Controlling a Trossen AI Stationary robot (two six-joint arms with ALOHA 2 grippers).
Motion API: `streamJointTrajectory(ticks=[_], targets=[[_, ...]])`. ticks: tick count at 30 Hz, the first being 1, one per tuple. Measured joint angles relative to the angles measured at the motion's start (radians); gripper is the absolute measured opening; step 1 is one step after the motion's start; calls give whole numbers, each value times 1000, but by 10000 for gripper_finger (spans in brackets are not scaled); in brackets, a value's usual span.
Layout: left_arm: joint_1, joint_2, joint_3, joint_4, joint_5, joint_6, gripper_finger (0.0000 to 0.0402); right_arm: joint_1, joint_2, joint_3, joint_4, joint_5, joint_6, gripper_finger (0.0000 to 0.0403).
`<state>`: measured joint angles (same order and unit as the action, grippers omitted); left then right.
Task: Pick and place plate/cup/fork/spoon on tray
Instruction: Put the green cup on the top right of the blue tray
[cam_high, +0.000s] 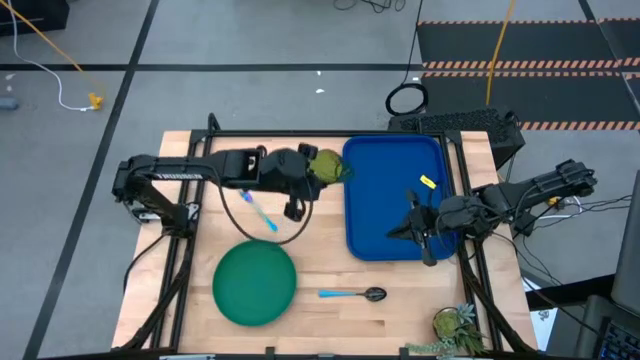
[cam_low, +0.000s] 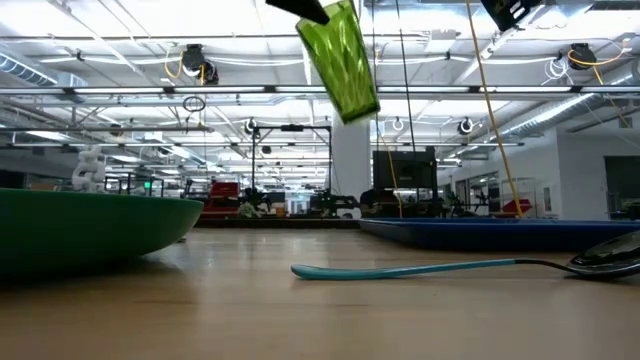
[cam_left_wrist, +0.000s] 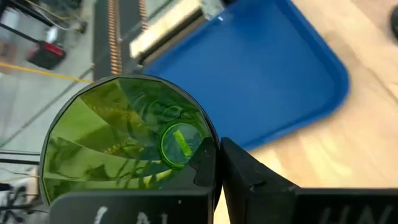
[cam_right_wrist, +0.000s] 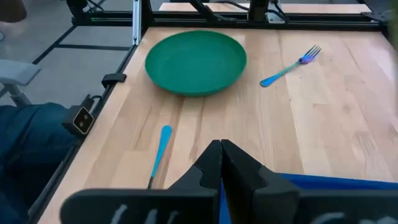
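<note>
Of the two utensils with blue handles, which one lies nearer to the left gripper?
The fork, the one with purple-blue tines: it lies just below the left gripper, which holds the cup. The spoon, with its dark bowl, lies farther away, right of the plate.

1 plate (cam_high: 255, 284), 1 cup (cam_high: 328, 166), 1 fork (cam_high: 259, 211), 1 spoon (cam_high: 353, 294) — 1 tray (cam_high: 392, 190), 1 plant pot (cam_high: 455, 323).

Left claw (cam_high: 318, 170) with cup (cam_high: 327, 166) beside tray (cam_high: 385, 190)

grey floor (cam_high: 250, 40), ceiling strip lights (cam_low: 120, 42)
</note>
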<state>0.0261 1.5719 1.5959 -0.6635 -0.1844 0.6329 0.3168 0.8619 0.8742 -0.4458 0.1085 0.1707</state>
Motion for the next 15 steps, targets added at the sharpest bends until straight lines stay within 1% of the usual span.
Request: streamJointTrajectory(ticks=[5, 8, 11, 15], targets=[[49, 0, 80, 20, 8, 66, 8, 0, 0, -23, 8, 0, 0, 0], [101, 0, 110, 50, 74, 80, 8, -1, 0, -37, 8, 2, 0, 0], [156, 20, 118, 91, 143, 76, 9, -1, 0, -43, 10, 28, -1, 0], [213, 80, 118, 170, 181, 81, 8, -1, 0, -44, 11, 30, -23, 0]])
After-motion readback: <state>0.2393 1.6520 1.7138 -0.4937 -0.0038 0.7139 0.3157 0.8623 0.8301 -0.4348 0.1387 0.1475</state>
